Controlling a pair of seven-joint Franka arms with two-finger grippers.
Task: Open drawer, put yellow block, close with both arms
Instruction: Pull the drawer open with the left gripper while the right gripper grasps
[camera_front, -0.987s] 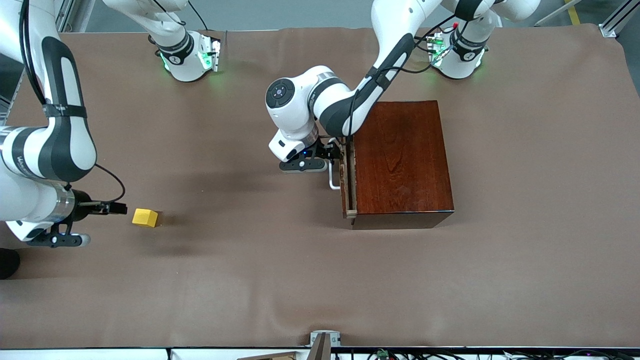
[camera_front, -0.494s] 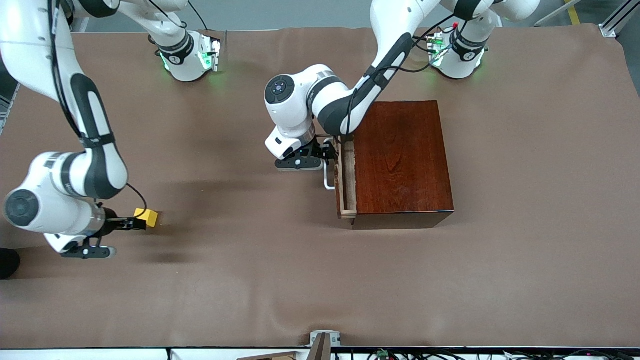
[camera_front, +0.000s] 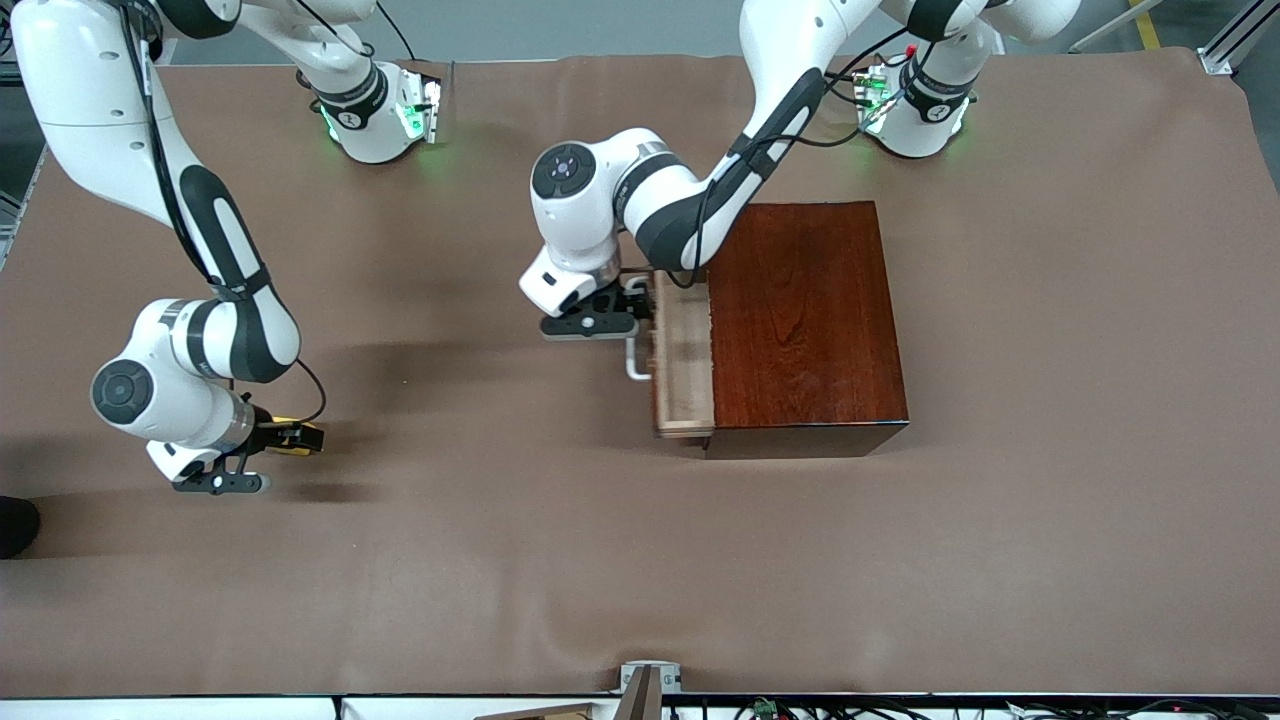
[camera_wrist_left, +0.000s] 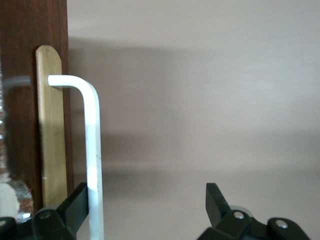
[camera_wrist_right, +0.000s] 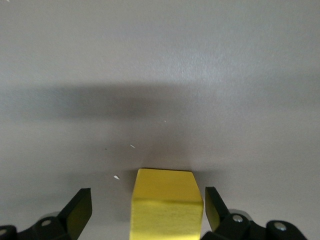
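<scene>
The dark reddish-brown box (camera_front: 800, 310) stands mid-table, and its pale-wood drawer (camera_front: 683, 350) is slid partly out toward the right arm's end. My left gripper (camera_front: 640, 305) is at the drawer front, open. The white handle (camera_wrist_left: 93, 150) runs just inside one finger (camera_wrist_left: 75, 202) of the left gripper (camera_wrist_left: 146, 196). The yellow block (camera_wrist_right: 167, 205) lies on the cloth near the right arm's end. My right gripper (camera_wrist_right: 147, 201) straddles it, open, with a gap on one side. From the front, the right gripper (camera_front: 300, 440) hides most of the block (camera_front: 288, 424).
A brown cloth (camera_front: 560, 540) covers the whole table. The two green-lit bases (camera_front: 375, 115) (camera_front: 915, 105) stand along the edge farthest from the front camera. A small metal bracket (camera_front: 650, 678) sits at the nearest edge.
The left arm has drawn the drawer farther out of the box. The right arm has swung in over the block, so its open jaws now straddle it.
</scene>
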